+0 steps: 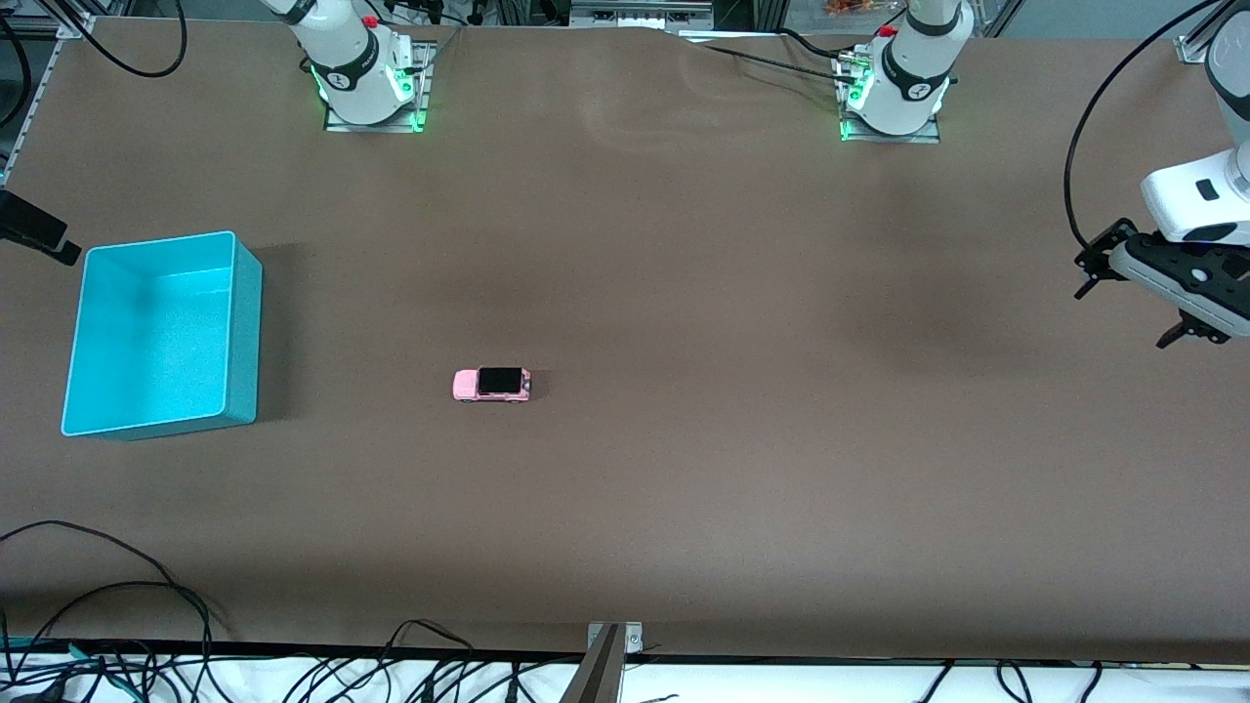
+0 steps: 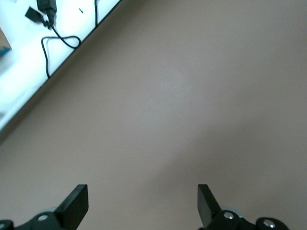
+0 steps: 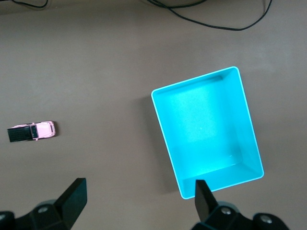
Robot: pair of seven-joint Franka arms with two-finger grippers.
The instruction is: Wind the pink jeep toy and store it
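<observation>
The pink jeep toy, tiny with a black roof over its rear half, stands on its wheels on the brown table near the middle; it also shows in the right wrist view. The empty turquoise bin sits toward the right arm's end of the table. My right gripper hangs high and open, with one finger over the bin's corner. My left gripper moves open over bare table at the left arm's end, holding nothing.
Black cables lie along the table edge nearest the front camera. A metal bracket is fixed at the middle of that edge. In the left wrist view a cable lies off the table's edge.
</observation>
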